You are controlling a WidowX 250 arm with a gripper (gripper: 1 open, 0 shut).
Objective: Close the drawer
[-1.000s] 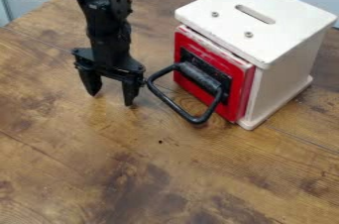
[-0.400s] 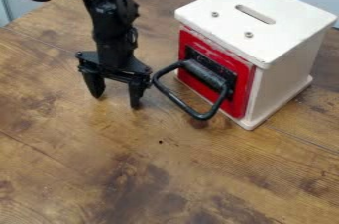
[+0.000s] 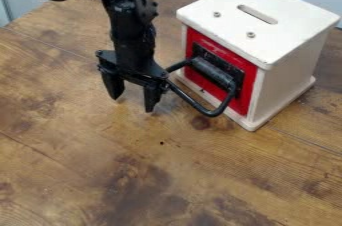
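Observation:
The drawer [image 3: 221, 74] has a red front with a black block mount and sits in the left face of a cream-white box [image 3: 267, 30]. Its black wire loop handle [image 3: 201, 100] lies out over the table toward me. My black gripper [image 3: 132, 94] points straight down just left of the handle, fingers spread open with nothing between them. The right fingertip [image 3: 154, 101] stands close beside the loop's left side; whether they touch I cannot tell.
The box has a slotted top and stands at the right of a worn wooden table [image 3: 120, 170]. The table's far edge runs behind the arm at the upper left.
The arm and open gripper have slid right, toward the drawer, closing the gap to the wire handle. The drawer front now sits closer into the box.

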